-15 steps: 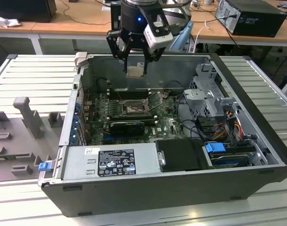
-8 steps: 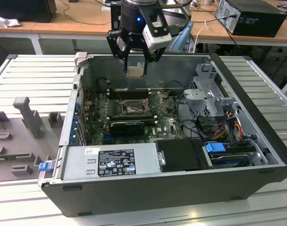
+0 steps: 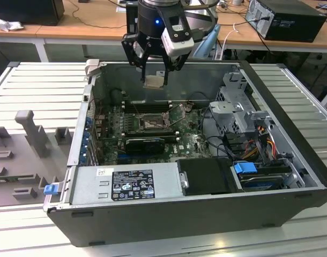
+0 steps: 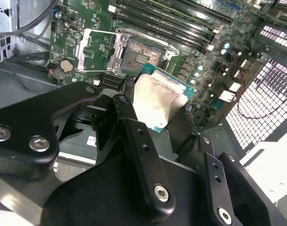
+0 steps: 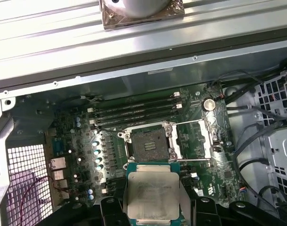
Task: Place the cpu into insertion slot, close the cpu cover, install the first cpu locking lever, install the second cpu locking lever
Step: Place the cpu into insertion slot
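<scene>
My gripper (image 3: 154, 75) is shut on the cpu (image 3: 154, 81), a flat square chip with a silvery top, and holds it in the air above the open computer case. In both wrist views the cpu (image 5: 154, 195) (image 4: 157, 99) sits clamped between the black fingers (image 4: 129, 113). The insertion slot (image 5: 152, 143) (image 4: 142, 51) lies below it on the green motherboard, dark-centred, uncovered and with nothing in it. The cpu cover (image 5: 193, 137) (image 4: 99, 49), a thin metal frame, is swung open beside the slot (image 3: 151, 122).
Long black memory slots (image 5: 134, 110) run just beyond the socket. A black card (image 3: 145, 143) lies on its near side. The power supply (image 3: 126, 184), a drive cage (image 3: 244, 107) with cables, and the case walls (image 3: 169, 67) hem in the board.
</scene>
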Available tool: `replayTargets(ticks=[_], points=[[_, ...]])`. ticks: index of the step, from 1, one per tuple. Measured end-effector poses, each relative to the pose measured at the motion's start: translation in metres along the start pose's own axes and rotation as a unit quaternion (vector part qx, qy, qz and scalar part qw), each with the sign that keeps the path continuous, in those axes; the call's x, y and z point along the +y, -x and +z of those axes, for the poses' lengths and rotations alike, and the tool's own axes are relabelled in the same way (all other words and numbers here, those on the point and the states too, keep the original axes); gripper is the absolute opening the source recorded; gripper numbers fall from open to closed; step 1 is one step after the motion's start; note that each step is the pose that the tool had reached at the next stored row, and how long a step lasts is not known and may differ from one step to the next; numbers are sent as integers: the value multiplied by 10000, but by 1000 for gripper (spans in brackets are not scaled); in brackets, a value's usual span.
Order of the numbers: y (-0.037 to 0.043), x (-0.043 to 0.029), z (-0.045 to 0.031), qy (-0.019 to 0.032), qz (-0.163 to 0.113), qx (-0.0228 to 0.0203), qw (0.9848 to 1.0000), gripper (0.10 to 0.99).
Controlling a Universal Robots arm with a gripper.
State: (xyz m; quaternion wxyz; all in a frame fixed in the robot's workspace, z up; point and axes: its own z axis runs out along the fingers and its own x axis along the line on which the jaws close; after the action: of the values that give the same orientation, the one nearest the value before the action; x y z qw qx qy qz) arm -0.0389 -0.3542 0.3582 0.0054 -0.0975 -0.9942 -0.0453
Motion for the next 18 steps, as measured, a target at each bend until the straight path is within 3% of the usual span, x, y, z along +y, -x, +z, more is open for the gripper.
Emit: replayTargets(ticks=[18], points=[[0, 0, 2, 8, 427, -38, 9991, 529]])
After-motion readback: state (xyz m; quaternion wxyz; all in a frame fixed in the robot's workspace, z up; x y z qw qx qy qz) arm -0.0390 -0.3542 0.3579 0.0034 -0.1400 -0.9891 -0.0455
